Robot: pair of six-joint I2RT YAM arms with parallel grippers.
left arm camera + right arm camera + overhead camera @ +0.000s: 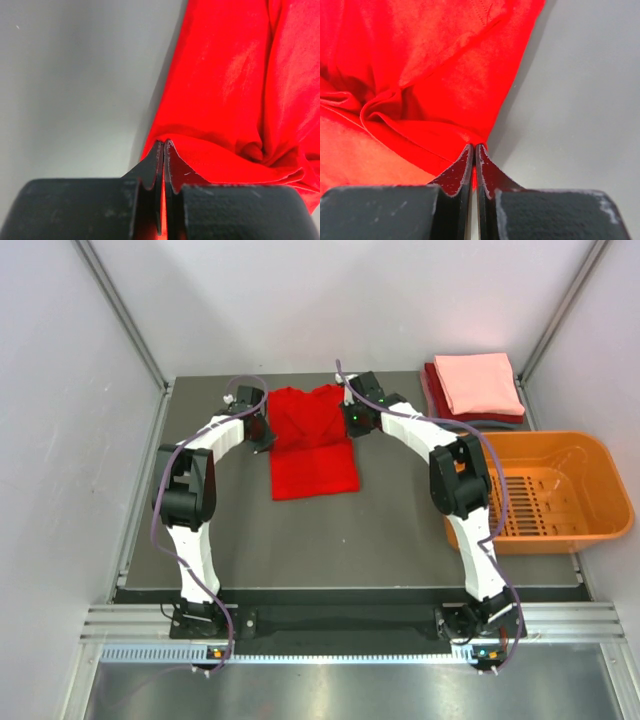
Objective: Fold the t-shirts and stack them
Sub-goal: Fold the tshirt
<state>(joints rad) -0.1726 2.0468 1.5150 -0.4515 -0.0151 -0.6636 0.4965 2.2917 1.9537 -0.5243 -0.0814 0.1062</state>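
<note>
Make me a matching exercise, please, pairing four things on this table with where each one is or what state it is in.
Things:
1 red t-shirt
2 salmon-pink shirt
3 orange basket
4 left gripper

Places or states:
A at the right edge of the table
B shut on the red t-shirt's edge
C folded, in the far right corner
D mid-table, towards the far side

Pairs: 1-D, 2-C, 3-A, 4-B
</note>
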